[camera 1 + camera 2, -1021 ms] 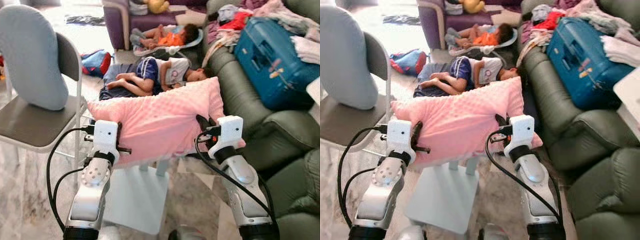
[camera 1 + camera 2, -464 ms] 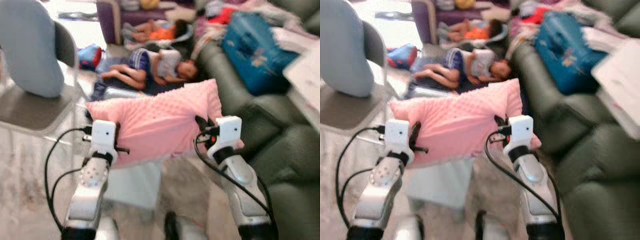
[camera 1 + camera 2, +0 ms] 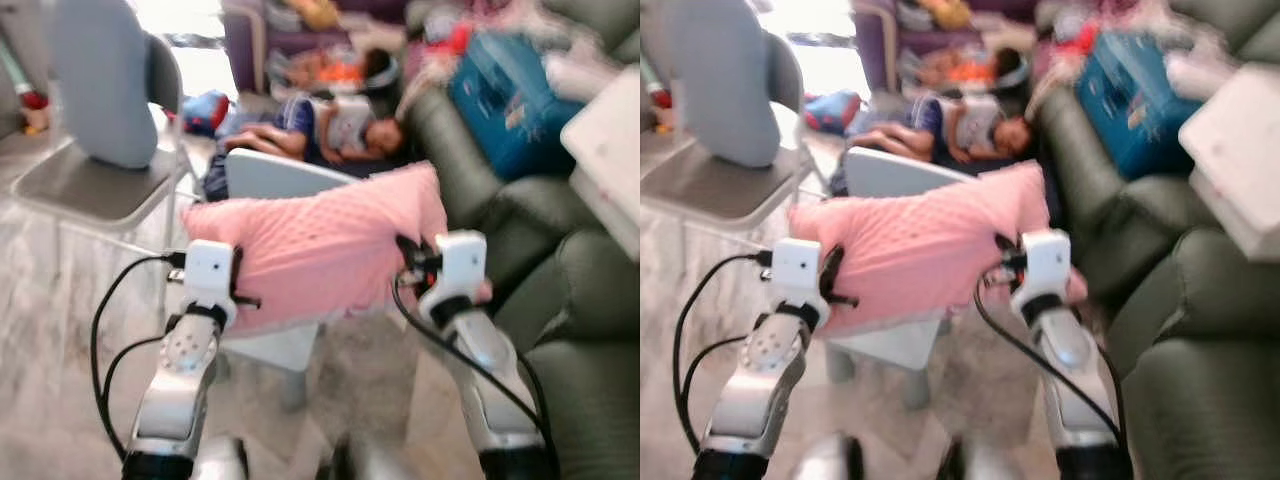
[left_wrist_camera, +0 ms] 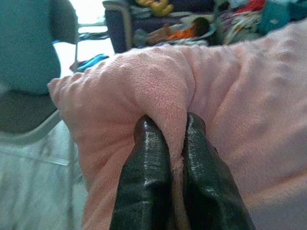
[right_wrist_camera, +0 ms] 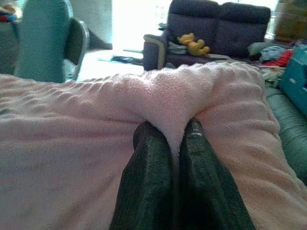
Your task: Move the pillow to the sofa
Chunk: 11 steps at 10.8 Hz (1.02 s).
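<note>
The carrying step is in hand: the left claw [image 4: 165, 143] and right claw [image 5: 168, 143] each pinch a fold of the pink pillow [image 3: 320, 245] between them. Next, it probably needs swinging toward the green sofa [image 3: 590, 330] beyond the right claw, though the views are blurred.

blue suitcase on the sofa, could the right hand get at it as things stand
Probably not: the right hand is shut on the pink pillow, and the blue suitcase lies farther back on the green sofa.

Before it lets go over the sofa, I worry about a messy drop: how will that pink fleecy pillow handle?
The pink fleecy pillow looks soft: fabric puckers between the left gripper and right gripper. It spans both without much sag, so probably light and plump. Likely it lands flat rather than rolling.
</note>
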### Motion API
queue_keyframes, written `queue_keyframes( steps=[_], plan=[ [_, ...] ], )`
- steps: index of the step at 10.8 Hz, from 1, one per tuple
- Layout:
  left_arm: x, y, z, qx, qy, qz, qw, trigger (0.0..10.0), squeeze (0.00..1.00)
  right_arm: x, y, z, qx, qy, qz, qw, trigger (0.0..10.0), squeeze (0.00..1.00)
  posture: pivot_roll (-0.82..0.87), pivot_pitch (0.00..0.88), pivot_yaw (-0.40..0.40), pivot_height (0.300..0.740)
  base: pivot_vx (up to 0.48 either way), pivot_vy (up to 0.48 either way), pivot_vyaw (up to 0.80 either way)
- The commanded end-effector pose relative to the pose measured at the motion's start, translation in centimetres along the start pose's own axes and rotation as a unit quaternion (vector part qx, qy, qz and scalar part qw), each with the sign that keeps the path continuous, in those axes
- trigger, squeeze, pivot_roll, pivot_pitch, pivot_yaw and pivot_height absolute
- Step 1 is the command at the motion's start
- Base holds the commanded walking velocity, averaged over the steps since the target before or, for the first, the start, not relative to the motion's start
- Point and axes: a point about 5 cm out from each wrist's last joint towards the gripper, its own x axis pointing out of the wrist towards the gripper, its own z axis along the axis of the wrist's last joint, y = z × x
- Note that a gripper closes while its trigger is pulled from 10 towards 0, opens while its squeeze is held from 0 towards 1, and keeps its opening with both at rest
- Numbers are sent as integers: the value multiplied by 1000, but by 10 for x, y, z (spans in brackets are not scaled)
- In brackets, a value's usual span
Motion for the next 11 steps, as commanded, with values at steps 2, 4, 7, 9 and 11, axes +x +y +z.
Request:
queue_keyframes(
  steps=[2, 4, 7, 9, 11],
  plan=[
    [-2, -2, -2, -2, 6, -4, 1000, 10000, 0, 1, -5, 2, -6, -5, -10, 1000, 10000, 0, -38, 58, -74, 740, -337, 0, 0],
    [-1, -3, 1, -1, -2, -10, 1000, 10000, 0, 2, -6, 1, -4, -1, -15, 1000, 10000, 0, -40, 60, -72, 740, 0, 0, 0],
    [0, -6, 1, -25, 3, -29, 999, 10000, 0, 3, -9, 1, -4, 4, -22, 1000, 10000, 0, -42, 64, -72, 740, 0, 0, -800],
    [2, -6, 7, -35, -3, -22, 999, 10000, 0, 3, -11, 1, -7, 4, -28, 1000, 10000, 0, -42, 65, -73, 740, 0, 0, -800],
    [2, -8, 9, -31, -7, -29, 999, 10000, 0, 4, -13, 1, -8, 6, -30, 999, 10000, 0, -45, 69, -74, 740, 0, 0, -800]
  ],
)
